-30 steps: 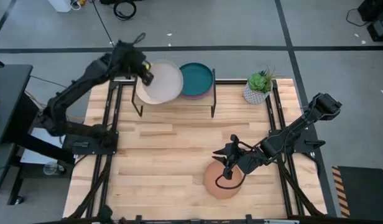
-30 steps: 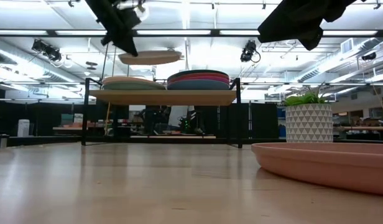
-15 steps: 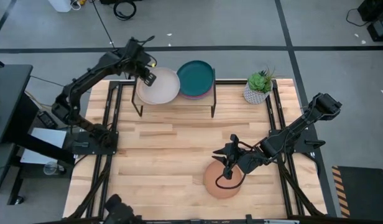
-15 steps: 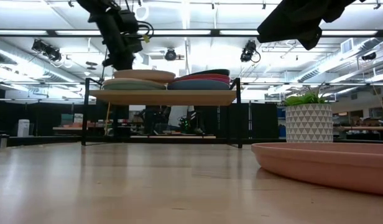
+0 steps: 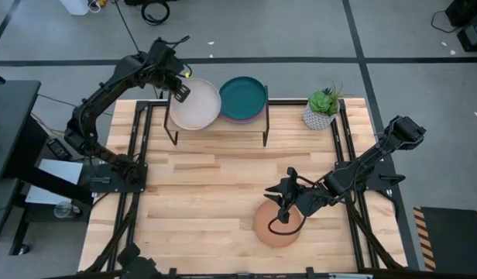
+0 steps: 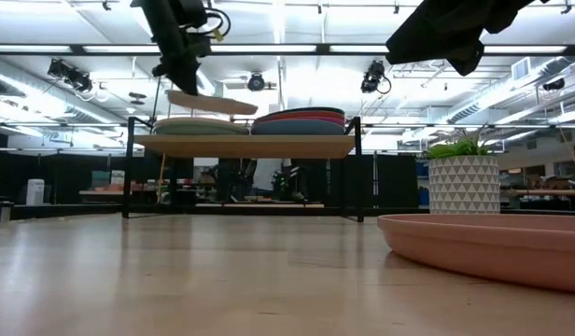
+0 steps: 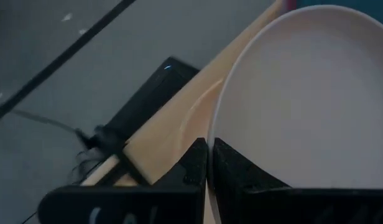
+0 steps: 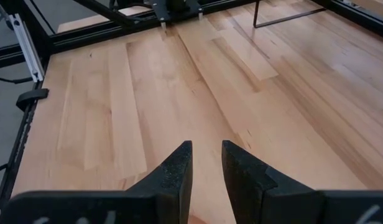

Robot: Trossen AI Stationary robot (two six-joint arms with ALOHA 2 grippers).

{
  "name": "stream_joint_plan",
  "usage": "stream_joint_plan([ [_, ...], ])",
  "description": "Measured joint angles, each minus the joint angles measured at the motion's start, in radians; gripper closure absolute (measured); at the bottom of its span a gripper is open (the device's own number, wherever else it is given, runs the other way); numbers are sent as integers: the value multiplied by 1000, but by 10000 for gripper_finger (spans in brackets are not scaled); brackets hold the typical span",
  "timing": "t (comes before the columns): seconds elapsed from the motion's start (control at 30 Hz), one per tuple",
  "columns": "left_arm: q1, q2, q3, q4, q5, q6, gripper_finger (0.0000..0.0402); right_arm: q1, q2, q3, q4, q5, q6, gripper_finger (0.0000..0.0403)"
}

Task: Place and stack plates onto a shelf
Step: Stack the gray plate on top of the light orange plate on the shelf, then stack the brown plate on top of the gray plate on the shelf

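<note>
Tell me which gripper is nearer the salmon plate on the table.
Right. The right gripper hangs just above the salmon plate at the table's near edge. The left gripper is far off at the shelf, jaws clamped on the cream plate.

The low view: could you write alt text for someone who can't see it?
The left gripper holds a cream plate, tilted, just above the plates stacked on the shelf. A salmon plate lies on the table in front, with a potted plant behind it.
</note>
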Motion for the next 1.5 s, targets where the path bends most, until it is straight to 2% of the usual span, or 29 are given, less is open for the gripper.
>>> stream_joint_plan([
  [0.1, 11, 0, 1, -39, -29, 2, 380, 0, 0, 0, 0, 0, 4, 310],
  [0.57, 25, 74, -7, -54, -19, 23, 375, 1, 0, 0, 1, -1, 10, 310],
  [0.67, 25, 89, -8, -51, -24, 43, 353, 1, 0, 0, 0, -16, 10, 310],
  [0.9, 12, 75, 7, 3, -24, 84, 262, 1, 0, 0, 0, -19, 0, 310],
  [1.03, -4, 45, 17, -24, 92, 161, 238, -1, 0, 0, 0, -18, -4, 310],
  [1.2, -79, 41, 5, -156, 125, 229, 241, -1, 0, 0, 0, -18, -7, 310],
  [1.37, -235, 2, -36, -165, 295, 242, 254, -1, 0, 0, 2, -18, 4, 310],
  [1.43, -339, -18, -56, -131, 284, 221, 258, -5, 0, 0, 4, -20, 48, 310],
  [1.5, -446, -27, -76, -125, 216, 208, 259, -17, 21, 8, 15, -62, 79, 311],
])
